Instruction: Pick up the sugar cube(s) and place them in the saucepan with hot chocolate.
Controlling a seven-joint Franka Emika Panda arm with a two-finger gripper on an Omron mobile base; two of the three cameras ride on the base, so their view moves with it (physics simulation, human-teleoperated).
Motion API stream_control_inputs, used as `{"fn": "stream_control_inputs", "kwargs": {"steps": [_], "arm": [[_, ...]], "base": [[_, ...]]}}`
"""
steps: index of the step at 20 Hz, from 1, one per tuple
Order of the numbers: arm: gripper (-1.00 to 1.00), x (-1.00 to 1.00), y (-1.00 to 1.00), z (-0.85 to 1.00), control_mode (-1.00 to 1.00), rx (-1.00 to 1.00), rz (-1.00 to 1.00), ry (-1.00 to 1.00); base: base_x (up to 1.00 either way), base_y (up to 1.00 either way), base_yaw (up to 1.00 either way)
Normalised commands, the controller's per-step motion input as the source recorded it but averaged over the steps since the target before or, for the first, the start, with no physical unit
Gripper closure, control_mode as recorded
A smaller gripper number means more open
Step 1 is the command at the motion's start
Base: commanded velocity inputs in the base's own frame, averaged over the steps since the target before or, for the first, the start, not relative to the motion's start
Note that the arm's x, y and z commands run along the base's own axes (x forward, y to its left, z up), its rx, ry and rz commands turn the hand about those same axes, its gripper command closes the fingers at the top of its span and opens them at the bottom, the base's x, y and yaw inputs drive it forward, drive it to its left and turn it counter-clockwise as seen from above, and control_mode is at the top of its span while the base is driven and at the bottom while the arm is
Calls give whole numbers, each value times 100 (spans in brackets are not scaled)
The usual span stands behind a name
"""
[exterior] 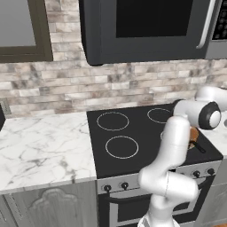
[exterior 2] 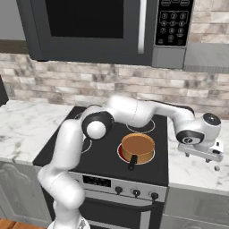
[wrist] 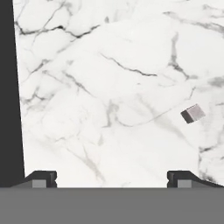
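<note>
The saucepan with hot chocolate [exterior 2: 137, 146] is a small copper-orange pot with a flat brown top, standing on the stove's front right burner with its dark handle toward the front. The left base view shows a sliver of the saucepan [exterior: 194, 134] behind my arm. A small pale sugar cube [wrist: 193, 113] with one dark side lies on the white marble counter [wrist: 109, 87] right of the stove; the tiny speck in the right base view appears to be the same sugar cube [exterior 2: 217, 168]. My gripper [wrist: 111, 179] hovers open over that counter, its jaws wide and empty; the cube lies ahead and to the right of the gripper [exterior 2: 200, 157].
The black stove top [exterior 2: 103, 156] borders the counter, and its dark edge [wrist: 8, 87] runs down the left of the hand view. A microwave [exterior 2: 89, 27] hangs above the stove against a brick wall. More marble counter [exterior: 44, 142] lies left of the stove.
</note>
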Motion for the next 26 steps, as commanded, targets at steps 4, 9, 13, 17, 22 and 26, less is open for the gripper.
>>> {"fn": "stream_control_inputs", "kwargs": {"steps": [4, 9, 13, 17, 22, 26], "arm": [[-100, 0, -1, -12, -100, 0, 0, 0], [-100, 0, -6, -30, -100, 0, 0, -3], [-100, 9, -15, -30, -100, 0, 0, -1], [-100, 33, -22, -4, -100, -1, 0, 0], [-100, 9, -10, 0, -100, -4, 0, 0], [-100, 3, -22, 0, -100, -4, 0, 7]], "base": [[0, 0, 0], [0, 0, 0], [0, 0, 0], [0, 0, 0], [0, 0, 0], [0, 0, 0]]}}
